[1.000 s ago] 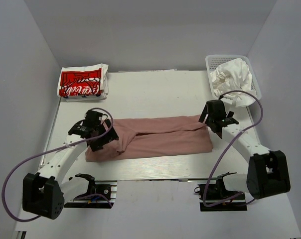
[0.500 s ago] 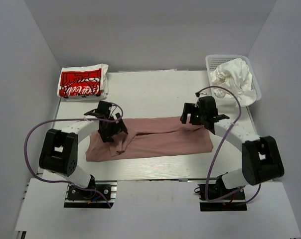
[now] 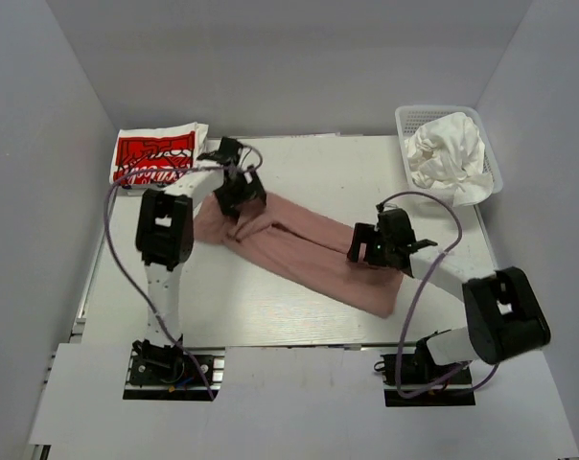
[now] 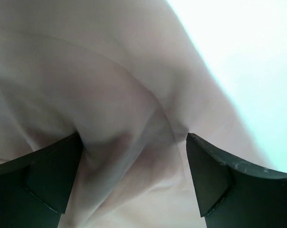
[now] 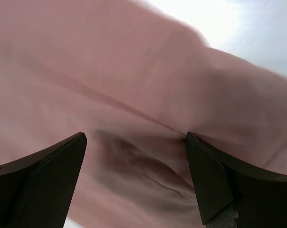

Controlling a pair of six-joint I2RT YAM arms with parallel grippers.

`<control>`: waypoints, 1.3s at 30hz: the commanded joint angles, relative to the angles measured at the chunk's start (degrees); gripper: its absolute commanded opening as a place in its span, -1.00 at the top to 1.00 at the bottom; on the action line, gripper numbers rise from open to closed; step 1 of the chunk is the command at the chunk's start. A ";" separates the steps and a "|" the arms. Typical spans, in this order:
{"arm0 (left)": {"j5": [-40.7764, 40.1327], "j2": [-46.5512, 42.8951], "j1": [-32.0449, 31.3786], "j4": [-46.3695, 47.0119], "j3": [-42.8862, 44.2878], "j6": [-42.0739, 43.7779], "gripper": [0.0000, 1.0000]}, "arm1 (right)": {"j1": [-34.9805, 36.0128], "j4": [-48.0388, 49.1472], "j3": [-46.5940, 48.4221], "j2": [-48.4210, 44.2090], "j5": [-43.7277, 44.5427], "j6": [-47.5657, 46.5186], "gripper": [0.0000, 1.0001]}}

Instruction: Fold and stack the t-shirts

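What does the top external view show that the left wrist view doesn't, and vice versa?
Only the top external view: the folded logo t-shirt at far left, the basket of white t-shirts at far right, the right gripper, and the pink t-shirt lying diagonally across the table. Only the left wrist view: close creases in the cloth between the spread fingers of the left gripper. Both: the pink t-shirt, left gripper and bare table.

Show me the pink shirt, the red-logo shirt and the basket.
pink shirt (image 3: 309, 251): top external view, middle of the cloth.
red-logo shirt (image 3: 155, 158): top external view, red print.
basket (image 3: 433, 108): top external view, far rim.
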 commanded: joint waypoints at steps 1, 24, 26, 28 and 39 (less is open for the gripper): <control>1.19 16.14 -2.31 6.61 15.90 3.88 -1.00 | 6.08 -11.29 -5.88 -6.84 -8.02 3.01 -0.81; 12.02 34.03 -6.97 43.41 42.60 -12.20 -1.00 | 47.14 -17.88 0.88 -10.29 -4.91 -3.75 -0.81; 12.02 31.05 -6.97 43.42 42.60 -11.68 -1.00 | 47.84 -19.19 2.29 -13.19 -3.92 -4.28 -0.81; 12.02 29.11 -6.97 43.42 43.13 -11.16 -1.00 | 49.07 -18.86 2.55 -14.60 -3.92 -4.80 -0.81; 18.25 12.06 -6.97 35.28 40.58 -4.04 -1.00 | 49.43 -11.20 -2.45 -30.78 4.50 -1.49 -0.81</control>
